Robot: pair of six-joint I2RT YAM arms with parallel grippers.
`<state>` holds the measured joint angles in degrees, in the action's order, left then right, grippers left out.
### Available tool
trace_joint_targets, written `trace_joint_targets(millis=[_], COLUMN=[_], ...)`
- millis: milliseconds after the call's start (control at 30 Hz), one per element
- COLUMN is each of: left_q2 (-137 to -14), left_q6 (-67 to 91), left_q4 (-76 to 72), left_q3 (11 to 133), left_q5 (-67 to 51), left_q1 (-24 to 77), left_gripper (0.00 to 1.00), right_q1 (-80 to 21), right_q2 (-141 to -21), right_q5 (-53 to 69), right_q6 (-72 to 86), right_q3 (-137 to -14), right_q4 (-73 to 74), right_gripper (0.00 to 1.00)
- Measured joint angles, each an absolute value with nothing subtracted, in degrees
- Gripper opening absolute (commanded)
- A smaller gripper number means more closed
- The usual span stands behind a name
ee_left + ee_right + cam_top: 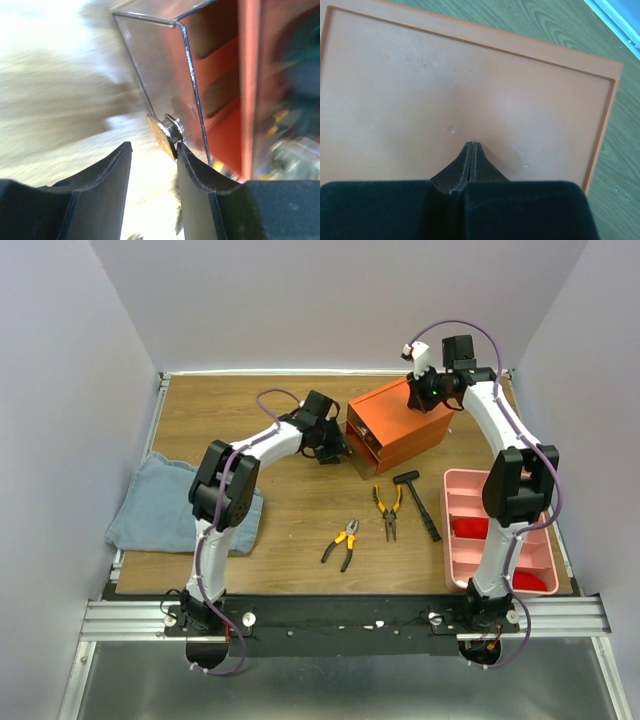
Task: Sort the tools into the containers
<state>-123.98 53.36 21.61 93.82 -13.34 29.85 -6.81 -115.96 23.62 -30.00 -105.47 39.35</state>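
The orange cabinet (403, 423) stands at the back middle of the table, one clear drawer (160, 65) pulled out a little at its left front. My left gripper (152, 147) is open at that drawer's round pull (170, 132); the pull touches the right finger's tip (192, 170), and the left finger stands apart. My right gripper (472, 146) is shut, its tips resting on the cabinet's flat orange top (470, 85). On the table lie two pliers (342, 543) (388, 510) and a small black hammer (418, 502). No screwdrivers show.
A blue cloth (160, 505) lies at the left under the left arm's elbow. A pink divided tray (465, 490) with red pieces in it sits at the right front, beside the right arm.
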Motion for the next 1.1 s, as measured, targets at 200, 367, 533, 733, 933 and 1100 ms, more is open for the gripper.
trace_joint_targets(millis=[200, 367, 533, 733, 933, 1100], left_q2=[-116.46, -112.57, -108.47, -95.09, -86.04, -88.58], left_q6=[50.19, 44.01, 34.83, 21.19, 12.21, 11.79], left_q4=[23.86, 24.05, 24.67, 24.86, 23.73, 25.06], left_q3=[84.38, 79.24, 76.42, 71.9, 62.0, 59.42], left_q5=[-11.81, -11.6, -12.12, -14.06, -15.42, -14.66], left_q1=[26.02, 21.87, 20.86, 23.86, 32.75, 38.87], left_gripper=[0.59, 0.67, 0.7, 0.71, 0.67, 0.7], right_q1=[-7.14, -7.49, -7.53, -7.49, -7.4, -7.46], right_q2=[-116.36, -116.64, -116.71, -119.33, -117.62, -117.08], right_q5=[23.77, 23.83, 23.86, 24.38, 25.32, 24.47], right_q6=[-30.04, -30.06, -30.04, -29.8, -29.78, -30.5], right_q3=[-105.97, -106.26, -106.3, -109.8, -107.24, -106.59], right_q4=[39.31, 39.11, 39.07, 41.54, 38.74, 38.26], right_gripper=[0.01, 0.01, 0.01, 0.01, 0.01, 0.01])
